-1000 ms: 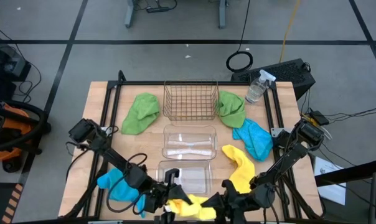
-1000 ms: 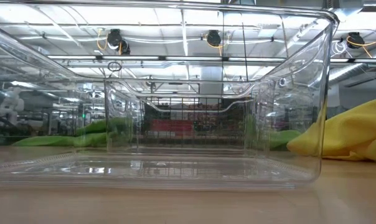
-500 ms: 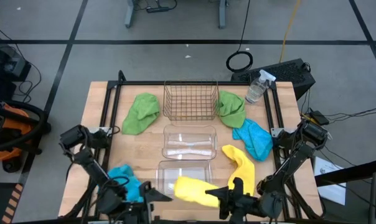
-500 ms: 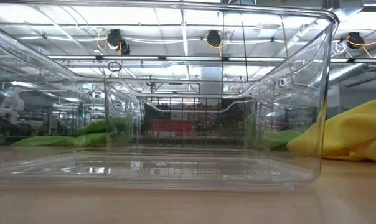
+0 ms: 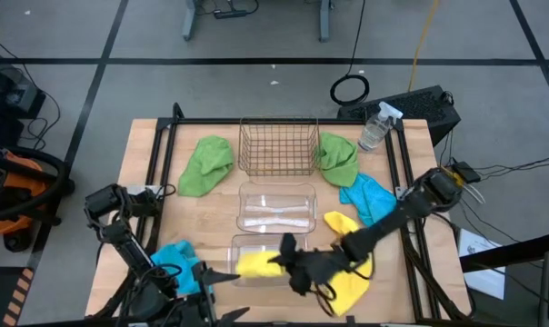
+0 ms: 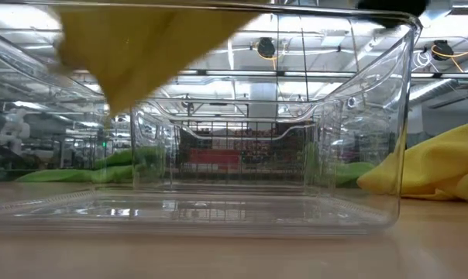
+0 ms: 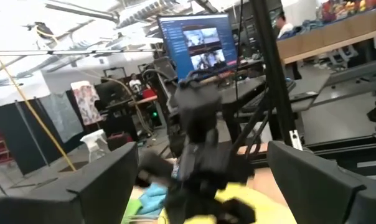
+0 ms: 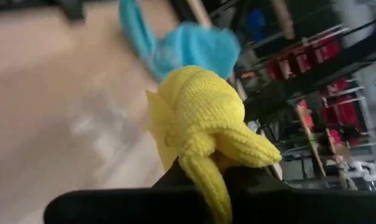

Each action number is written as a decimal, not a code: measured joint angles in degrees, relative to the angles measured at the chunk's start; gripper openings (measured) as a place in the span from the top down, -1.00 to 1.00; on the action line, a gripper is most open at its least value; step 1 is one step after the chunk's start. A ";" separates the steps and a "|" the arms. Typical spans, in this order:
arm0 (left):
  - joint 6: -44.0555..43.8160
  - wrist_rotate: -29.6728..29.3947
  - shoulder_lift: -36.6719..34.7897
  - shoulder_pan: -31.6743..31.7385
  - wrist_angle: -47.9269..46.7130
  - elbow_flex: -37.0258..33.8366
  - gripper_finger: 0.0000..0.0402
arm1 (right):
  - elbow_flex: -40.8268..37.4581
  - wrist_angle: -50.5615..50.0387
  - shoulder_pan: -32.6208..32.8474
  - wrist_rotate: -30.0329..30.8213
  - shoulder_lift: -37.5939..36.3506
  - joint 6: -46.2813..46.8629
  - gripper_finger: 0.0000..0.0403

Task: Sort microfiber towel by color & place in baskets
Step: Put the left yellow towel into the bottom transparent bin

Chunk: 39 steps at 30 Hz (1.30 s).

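Since half a second ago the right gripper (image 5: 286,257) has swung from the table's near edge out over the near clear basket (image 5: 297,242), carrying a yellow towel (image 5: 254,264) with it; the left arm has hardly shifted.

Right gripper: fingers closed on the yellow towel, which bunches up ahead of them in the right wrist view (image 8: 203,127). In the low view the cloth (image 6: 133,54) hangs blurred above the near clear basket's rim (image 6: 408,93), not yet on its floor.

Left gripper (image 5: 179,286): held high at the table's near edge, to the left of the near clear basket. Its fingers (image 7: 101,180) stand wide apart in the left wrist view, nothing between them.

Placing from the near clear basket:
- Second yellow towel (image 5: 352,238) on the table just to its right, partly under the right arm.
- Blue towel (image 5: 176,261) on the table to its left, beside the left gripper.
- Second blue towel (image 5: 369,202) farther right and back.
- Second clear basket (image 5: 275,208) directly behind it, empty.
- Copper wire basket (image 5: 276,145) behind that, empty.
- Green towel (image 5: 205,165) to the wire basket's left, another green towel (image 5: 338,158) touching its right side.
- Spray bottle (image 5: 375,127) at the far right corner of the table.
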 joint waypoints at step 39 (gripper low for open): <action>3.49 -0.15 0.04 2.00 -1.27 0.00 -0.79 | 5.66 -31.64 -4.46 -9.19 0.82 14.40 -0.04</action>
